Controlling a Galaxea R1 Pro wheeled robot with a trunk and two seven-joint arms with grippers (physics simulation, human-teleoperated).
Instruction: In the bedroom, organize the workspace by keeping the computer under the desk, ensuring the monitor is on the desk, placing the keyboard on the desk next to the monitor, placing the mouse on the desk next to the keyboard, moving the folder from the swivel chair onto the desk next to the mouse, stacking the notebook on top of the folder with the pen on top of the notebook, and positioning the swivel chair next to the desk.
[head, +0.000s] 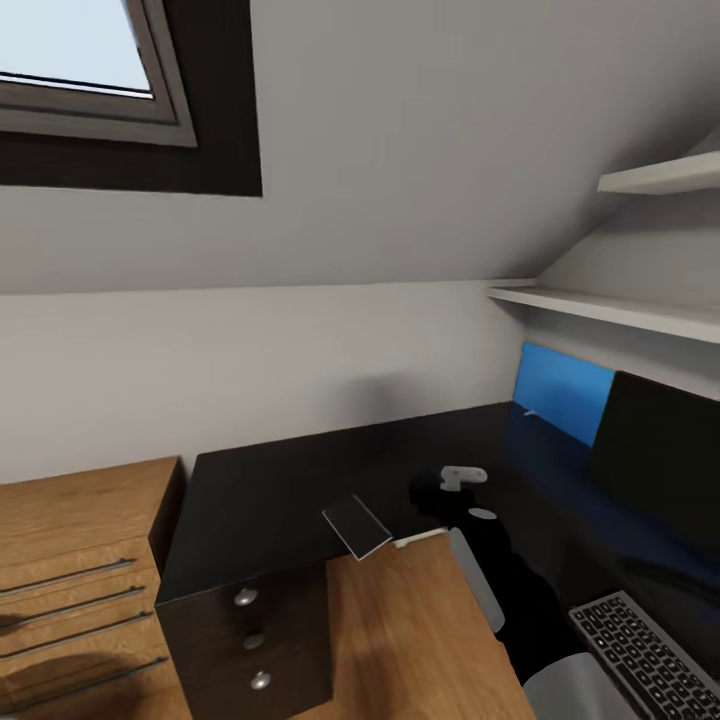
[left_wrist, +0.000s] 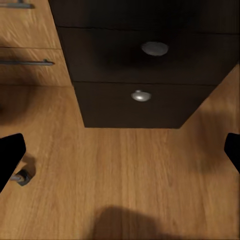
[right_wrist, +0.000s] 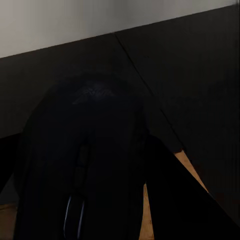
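Right gripper (head: 440, 495) clenched on the mouse (right_wrist: 85, 165) above the desk (head: 270, 490)
The mouse is a black rounded lump with a scroll wheel, held over the glossy black desk top, near its front edge. Left gripper (left_wrist: 120, 150) is released, over the wood floor before the desk drawers (left_wrist: 145, 95). The keyboard (head: 650, 655) and blue panel (head: 560, 390) are on the desk
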